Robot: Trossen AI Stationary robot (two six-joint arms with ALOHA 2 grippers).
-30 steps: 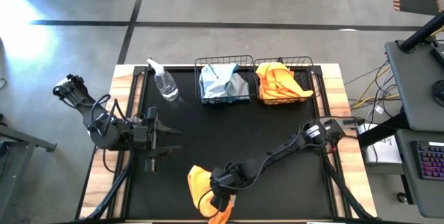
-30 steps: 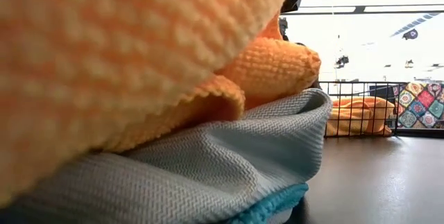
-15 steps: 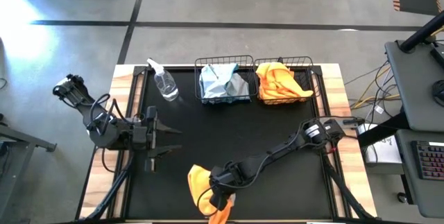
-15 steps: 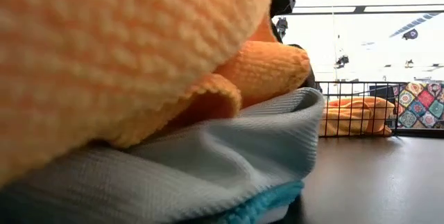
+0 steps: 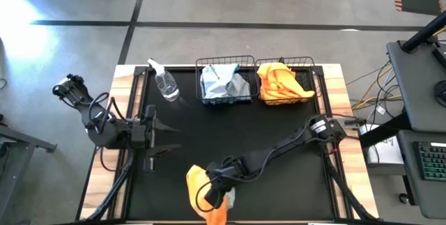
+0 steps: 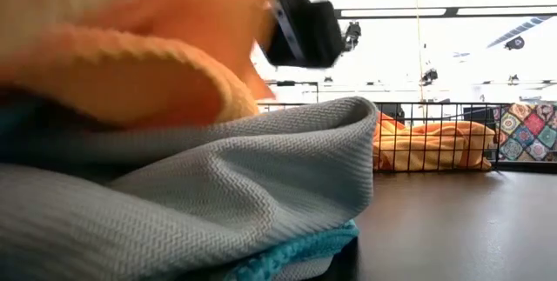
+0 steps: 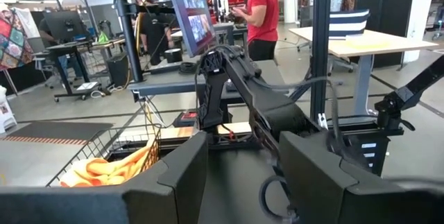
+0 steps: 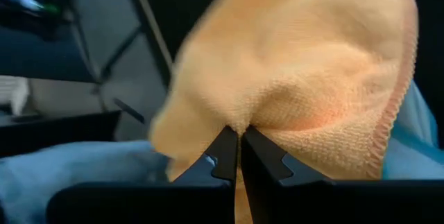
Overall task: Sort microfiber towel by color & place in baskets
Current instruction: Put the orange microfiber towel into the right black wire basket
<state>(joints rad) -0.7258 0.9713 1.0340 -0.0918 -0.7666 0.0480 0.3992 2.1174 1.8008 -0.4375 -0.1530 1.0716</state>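
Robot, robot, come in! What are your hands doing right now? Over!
Right gripper shut on orange towel at table's near edge. Left gripper open, waiting at left side. Pale towel lies underneath. Nothing blocks the baskets.

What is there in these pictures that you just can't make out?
- Pile near the table's front edge: in the high view the right hand, shut on the bright orange microfiber towel, covers most of it, so the towels underneath cannot be counted.
- Low view: the pale blue-grey woven towel fills the picture and hides most of the table.
- Black wire-mesh baskets: how many towels each holds is hidden by folds.
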